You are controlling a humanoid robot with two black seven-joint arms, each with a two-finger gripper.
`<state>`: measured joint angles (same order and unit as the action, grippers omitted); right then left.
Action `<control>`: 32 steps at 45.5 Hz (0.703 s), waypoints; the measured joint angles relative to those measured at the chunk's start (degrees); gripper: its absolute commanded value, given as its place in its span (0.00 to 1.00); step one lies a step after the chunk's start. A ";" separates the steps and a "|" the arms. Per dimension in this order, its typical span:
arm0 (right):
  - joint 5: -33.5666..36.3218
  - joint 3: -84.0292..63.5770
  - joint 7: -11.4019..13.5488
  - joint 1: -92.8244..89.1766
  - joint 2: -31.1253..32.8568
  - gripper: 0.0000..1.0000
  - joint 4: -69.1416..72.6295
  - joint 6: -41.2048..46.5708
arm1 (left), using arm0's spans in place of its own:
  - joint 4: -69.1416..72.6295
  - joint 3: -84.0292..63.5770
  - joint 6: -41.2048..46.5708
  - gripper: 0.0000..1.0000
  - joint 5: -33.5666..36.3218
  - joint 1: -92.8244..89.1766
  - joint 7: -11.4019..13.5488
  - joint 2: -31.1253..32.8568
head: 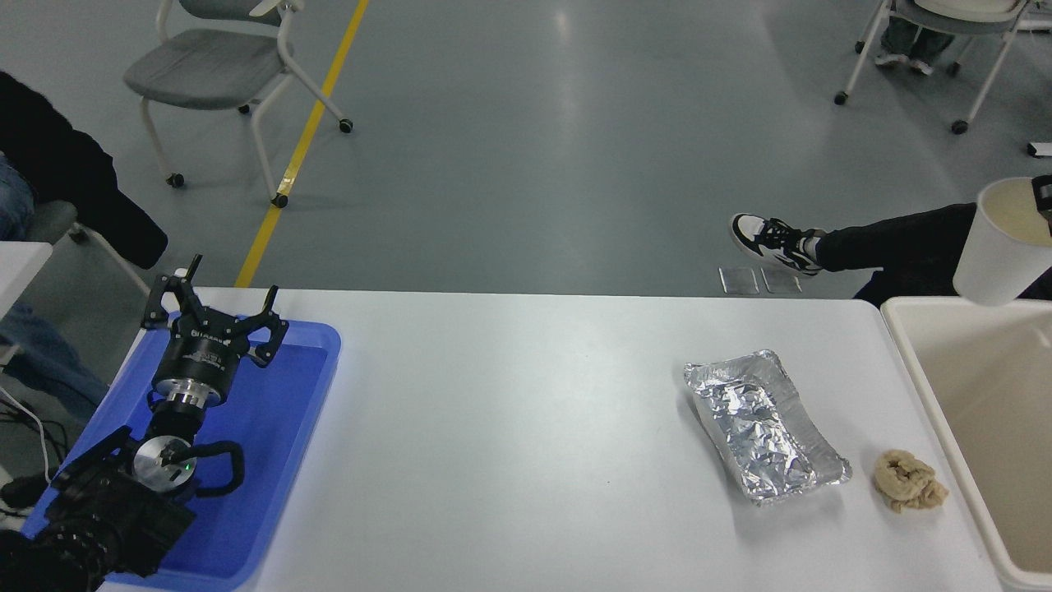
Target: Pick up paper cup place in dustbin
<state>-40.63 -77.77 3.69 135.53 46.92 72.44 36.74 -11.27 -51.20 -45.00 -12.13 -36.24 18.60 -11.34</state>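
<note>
Paper cup (998, 247): off the table, held upright in the air above the far rim of the dustbin (920, 362), with only a sliver of the right gripper (1044, 195) visible at the cup's rim by the frame edge, apparently pinching it, though the fingers are mostly cut off. Pick-up looks done, carry is still under way; release into the dustbin remains. Left gripper (215, 316): parked far from the dustbin over the blue tray (312, 386), fingers spread, holding nothing.
</note>
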 measured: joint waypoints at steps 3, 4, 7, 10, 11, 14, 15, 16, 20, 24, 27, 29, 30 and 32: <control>-1.99 1.16 -0.19 -3.20 2.87 0.00 -3.75 -0.27 | -0.01 0.00 0.00 1.00 0.00 0.00 0.01 0.01; -2.41 1.67 -0.22 -4.29 3.59 0.00 -4.93 -0.31 | 0.01 0.00 0.00 1.00 0.00 0.00 0.01 -0.01; -3.70 4.46 -0.38 -8.63 5.99 0.00 -9.19 -0.55 | 0.02 -0.01 0.00 1.00 0.01 0.01 0.01 0.00; -4.66 8.12 -0.46 -14.00 8.13 0.00 -13.54 -1.06 | 0.04 -0.02 0.00 1.00 0.01 0.01 0.02 0.00; -4.88 9.37 -0.48 -15.71 8.62 0.00 -14.81 -1.27 | 0.05 -0.02 0.00 1.00 0.00 0.01 0.02 0.00; -5.50 14.09 -0.55 -22.07 9.99 0.00 -18.85 -2.48 | 0.05 -0.02 0.00 1.00 0.01 0.01 0.02 0.00; -5.66 15.66 -0.55 -24.20 10.37 0.00 -20.11 -3.02 | 0.05 -0.03 0.00 1.00 0.00 0.00 0.02 0.00; -5.86 17.59 -0.56 -26.81 10.73 0.00 -21.61 -3.78 | 0.04 -0.03 0.00 1.00 0.00 0.00 0.03 0.00; -6.19 24.35 -0.60 -36.08 11.38 0.00 -26.81 -6.67 | 0.01 -0.02 0.00 1.00 0.00 -0.02 0.03 0.00; -6.21 31.04 -0.66 -45.33 10.87 0.00 -31.53 -9.93 | -0.03 -0.02 0.00 1.00 0.01 -0.04 0.03 0.00; -6.19 35.91 -0.66 -51.88 10.11 0.00 -34.35 -12.95 | -0.05 -0.02 0.00 1.00 0.00 -0.05 0.03 0.00; -6.06 38.82 -0.68 -55.87 9.64 0.00 -35.85 -15.01 | -0.06 -0.02 0.00 1.00 0.01 -0.05 0.03 0.00; -5.85 40.73 -0.67 -58.44 9.31 0.00 -36.78 -16.45 | -0.05 -0.02 0.00 1.00 -0.01 -0.05 0.03 0.00; -5.39 43.08 -0.65 -61.77 8.80 0.00 -37.97 -18.18 | -0.04 -0.02 0.00 1.00 -0.01 -0.06 0.03 0.00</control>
<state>-46.02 -34.69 3.04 73.76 55.72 34.48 18.56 -11.31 -51.22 -45.00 -12.14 -36.30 18.63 -11.34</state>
